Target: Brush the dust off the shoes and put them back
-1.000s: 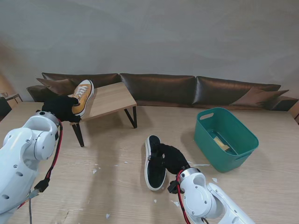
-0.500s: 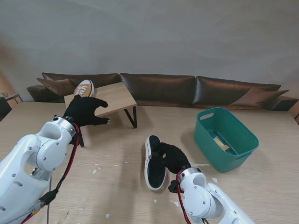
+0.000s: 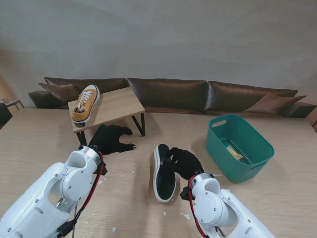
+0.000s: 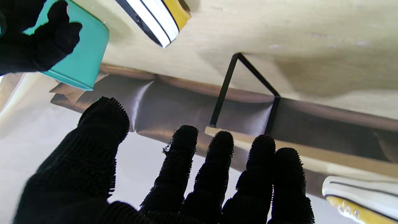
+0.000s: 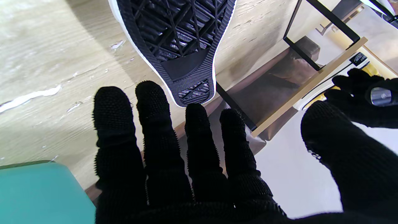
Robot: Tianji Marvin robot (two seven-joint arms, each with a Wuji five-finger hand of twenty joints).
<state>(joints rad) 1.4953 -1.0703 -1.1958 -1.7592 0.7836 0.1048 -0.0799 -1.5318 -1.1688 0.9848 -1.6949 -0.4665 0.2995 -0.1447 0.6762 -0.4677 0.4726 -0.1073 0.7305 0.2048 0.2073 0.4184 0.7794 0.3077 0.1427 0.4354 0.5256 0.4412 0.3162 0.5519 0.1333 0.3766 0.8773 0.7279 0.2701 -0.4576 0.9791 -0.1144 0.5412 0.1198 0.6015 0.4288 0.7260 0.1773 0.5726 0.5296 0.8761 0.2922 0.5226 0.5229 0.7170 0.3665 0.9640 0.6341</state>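
One yellow sneaker (image 3: 85,104) stands on the small wooden rack (image 3: 118,105) at the far left, its white sole showing in the left wrist view (image 4: 357,189). Its mate (image 3: 164,173) lies on its side on the table, black sole (image 5: 177,37) turned to my right hand and yellow upper (image 4: 155,15) facing left. My left hand (image 3: 112,139) (image 4: 186,180) hovers in front of the rack with fingers spread and holds nothing. My right hand (image 3: 184,162) (image 5: 186,168) is open at the sole side of the lying sneaker, fingertips near its far end.
A teal basket (image 3: 257,158) stands on the right of the table with a pale yellowish object (image 3: 235,150) inside. The rack's black metal legs (image 4: 222,93) stand just beyond my left hand. Dark brown cushions (image 3: 168,94) line the back. White specks dot the table (image 3: 114,181).
My left hand has let go of the yellow sneaker on the rack and drawn back toward me and rightward. My right hand has shifted slightly farther along the lying sneaker.
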